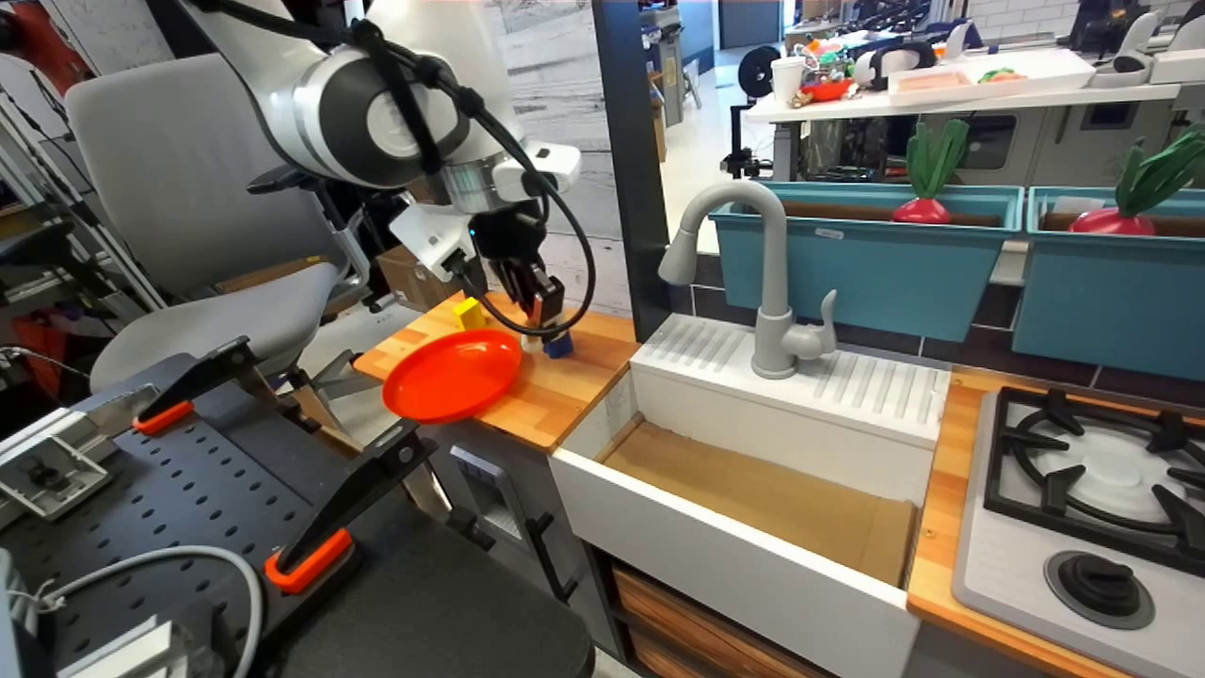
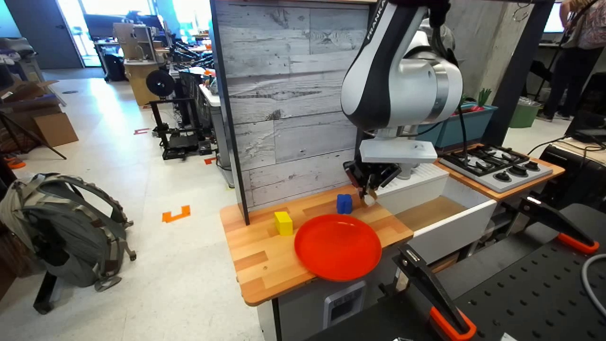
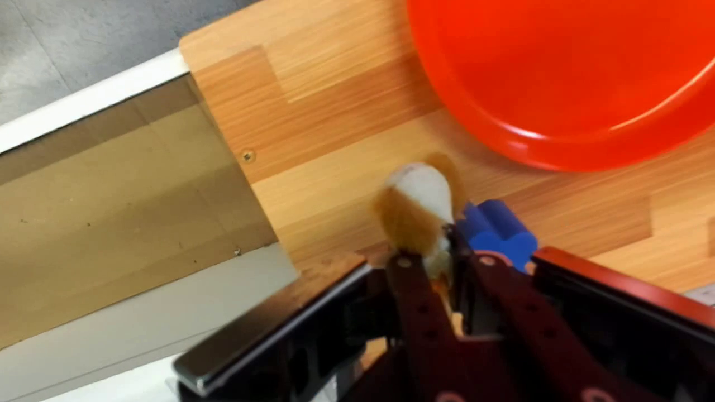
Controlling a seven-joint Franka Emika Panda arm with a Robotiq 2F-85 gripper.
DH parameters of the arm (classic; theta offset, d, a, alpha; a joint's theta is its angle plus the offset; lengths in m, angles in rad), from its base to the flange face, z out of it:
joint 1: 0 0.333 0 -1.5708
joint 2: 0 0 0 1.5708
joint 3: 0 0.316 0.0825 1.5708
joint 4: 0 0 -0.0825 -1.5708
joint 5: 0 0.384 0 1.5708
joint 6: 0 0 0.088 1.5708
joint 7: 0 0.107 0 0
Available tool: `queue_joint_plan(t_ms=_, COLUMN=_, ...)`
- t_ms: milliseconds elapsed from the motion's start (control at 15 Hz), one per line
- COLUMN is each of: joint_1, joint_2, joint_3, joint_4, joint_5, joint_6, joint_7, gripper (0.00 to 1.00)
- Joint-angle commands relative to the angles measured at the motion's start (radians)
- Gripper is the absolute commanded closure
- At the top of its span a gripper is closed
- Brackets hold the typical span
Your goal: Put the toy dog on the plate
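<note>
Whitewashed planks (image 2: 293, 94) rise behind the wooden worktop (image 2: 260, 284), and a grey-green backpack (image 2: 80, 232) rests on the floor (image 2: 147, 293) at its nine o'clock. I have the end effector (image 3: 438, 254) drawn down to a narrow gap, pinching the toy dog (image 3: 419, 201), whose white and brown body pokes out past the tips. Whether its underside touches the worktop I cannot tell.

With the dog as the centre of my dial in the wrist view, the orange-red plate (image 3: 575, 72) lies between one and two o'clock, worktop showing between them; the blue block (image 3: 500, 231) sits just beside the dog, between three and four; the sink (image 3: 95, 98) opens at nine. With the plate as centre in an exterior view, I see the dog at one, the yellow block (image 2: 284, 223) near the rim at ten, and the stove (image 2: 497, 166) well apart at two. In both exterior views the plate's rim reaches past the worktop's edge. A grey tap (image 1: 774, 273) rises at the sink's twelve o'clock.
</note>
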Motion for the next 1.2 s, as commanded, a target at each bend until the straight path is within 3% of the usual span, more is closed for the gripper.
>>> queue_joint_plan(t_ms=0, joint_1=0.062, joint_2=-0.084, joint_3=0.014, joint_4=-0.141, joint_5=-0.036, joint_6=0.084, joint_7=-0.002, gripper=0.96)
queue_joint_plan(t_ms=200, joint_1=0.125, joint_2=-0.071, joint_3=0.017, joint_4=-0.153, joint_5=-0.045, joint_6=0.120, joint_7=0.010, gripper=0.96)
queue_joint_plan(t_ms=467, joint_1=0.177, joint_2=-0.024, joint_3=0.014, joint_4=-0.103, joint_5=-0.048, joint_6=0.083, joint_7=0.021, gripper=0.96)
queue_joint_plan(t_ms=1000, joint_1=0.190, joint_2=0.082, joint_3=0.013, joint_4=0.012, joint_5=-0.048, joint_6=-0.018, joint_7=0.030, gripper=0.96)
queue_joint_plan(t_ms=1067, joint_1=0.210, joint_2=0.091, joint_3=-0.007, joint_4=0.018, joint_5=-0.052, joint_6=-0.022, joint_7=0.045, gripper=0.60)
queue_joint_plan(t_ms=1133, joint_1=0.214, joint_2=0.097, joint_3=-0.008, joint_4=0.021, joint_5=-0.054, joint_6=-0.015, joint_7=0.046, gripper=0.59)
